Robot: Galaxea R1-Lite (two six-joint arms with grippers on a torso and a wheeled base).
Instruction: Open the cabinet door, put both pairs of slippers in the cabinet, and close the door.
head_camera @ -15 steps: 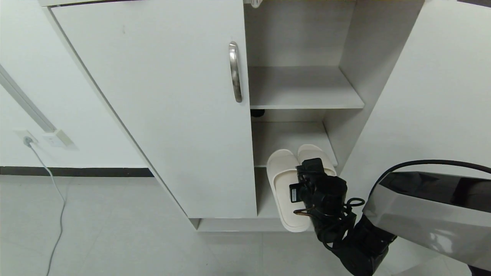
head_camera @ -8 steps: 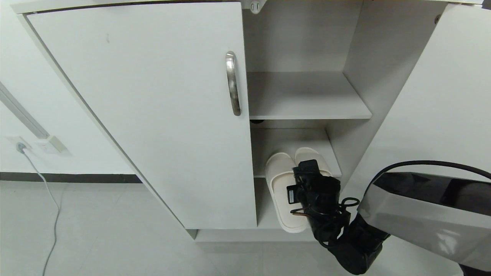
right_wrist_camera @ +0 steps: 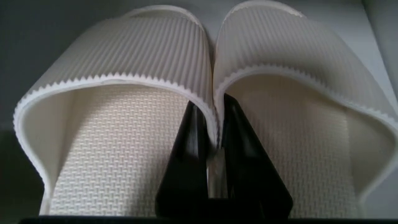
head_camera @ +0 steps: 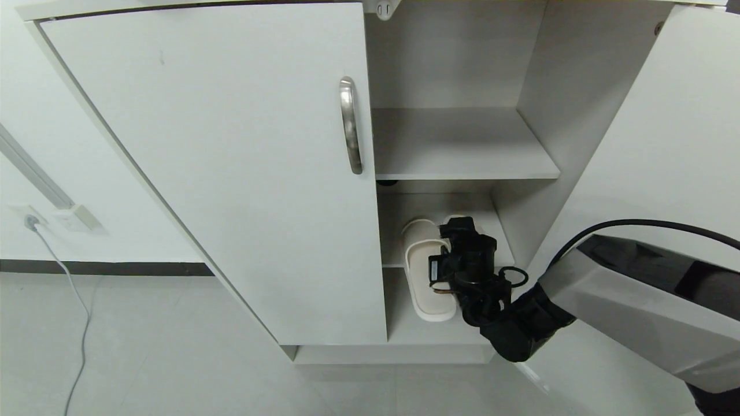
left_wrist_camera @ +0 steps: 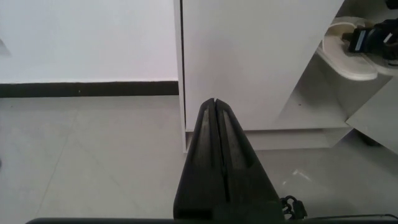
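At the lower shelf point(head_camera: 430, 205), the right pincer point(right_wrist_camera: 214, 112) grasps the slippers point(head_camera: 425, 283); the left pincer point(left_wrist_camera: 214, 106) is clenched over the floor point(left_wrist_camera: 93, 155).

The shut left door point(head_camera: 231, 162) walls off my left; the gap between it and the swung-out right door point(head_camera: 665, 144) lets me pass.

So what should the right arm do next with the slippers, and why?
Probably push a little deeper before letting go. The right claw is shut on the inner edges of the white slippers, whose toes are over the second shelf while their heels overhang its front edge, so the open door might not close.
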